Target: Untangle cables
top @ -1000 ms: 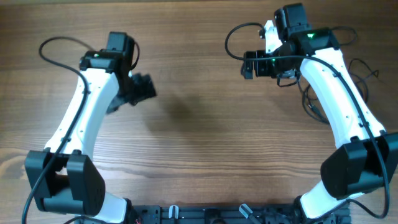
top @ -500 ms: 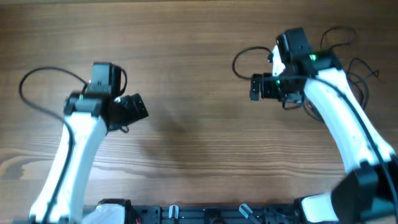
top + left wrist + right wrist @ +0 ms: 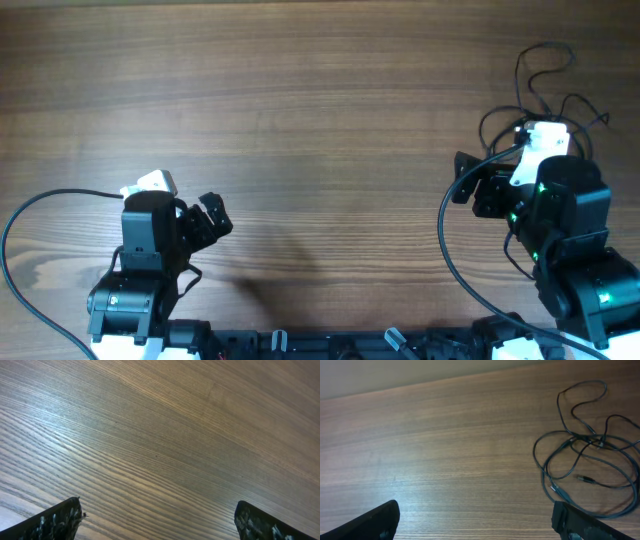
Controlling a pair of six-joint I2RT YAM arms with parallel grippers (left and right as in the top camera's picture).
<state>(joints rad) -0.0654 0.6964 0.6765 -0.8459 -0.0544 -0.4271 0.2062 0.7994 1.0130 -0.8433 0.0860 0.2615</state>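
Observation:
The cables [image 3: 545, 72] are thin black wires lying in loose overlapping loops at the table's far right, partly hidden under my right arm. In the right wrist view the cables [image 3: 585, 455] lie to the right, ahead of the right finger, with a small plug end [image 3: 584, 479] inside the loops. My right gripper [image 3: 468, 185] is open and empty, pulled back near the front right; its fingers [image 3: 475, 512] frame bare wood. My left gripper [image 3: 208, 218] is open and empty at the front left, far from the cables, and also shows in the left wrist view [image 3: 155, 515].
The wooden table [image 3: 320, 120] stretches between the two arms. Thicker black arm cables loop beside each arm, at the left [image 3: 40, 205] and the right [image 3: 445, 240]. A black rail [image 3: 330, 345] runs along the front edge.
Both arms have drawn back toward the front edge and folded over their bases. The right gripper has moved right, toward the cables, which lie partly hidden at the far right.

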